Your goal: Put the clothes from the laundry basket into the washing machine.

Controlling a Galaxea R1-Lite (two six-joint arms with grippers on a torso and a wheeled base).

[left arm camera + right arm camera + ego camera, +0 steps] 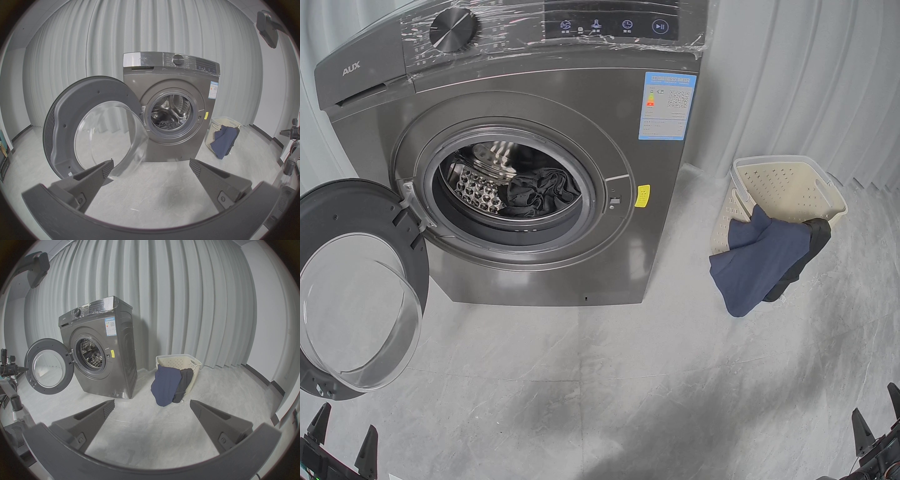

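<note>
Grey washing machine (pixel 625 250) with door (pixel 356 294) swung wide, navy garment (pixel 759 259) over laundry basket (pixel 784 186) rim, floor (pixel 650 375) between, left gripper (pixel 150 162) and right gripper (pixel 151 402) both parted

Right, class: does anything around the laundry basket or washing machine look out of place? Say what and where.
A navy blue garment and a black garment droop over the rim of the cream perforated plastic laundry basket instead of lying inside. Crinkled clear film wraps the top panel of the grey washing machine.

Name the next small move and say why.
Probably swing the right gripper toward the navy garment draped over the laundry basket rim: that gripper is open and empty, nearest the basket, and the washing machine door stands open.
</note>
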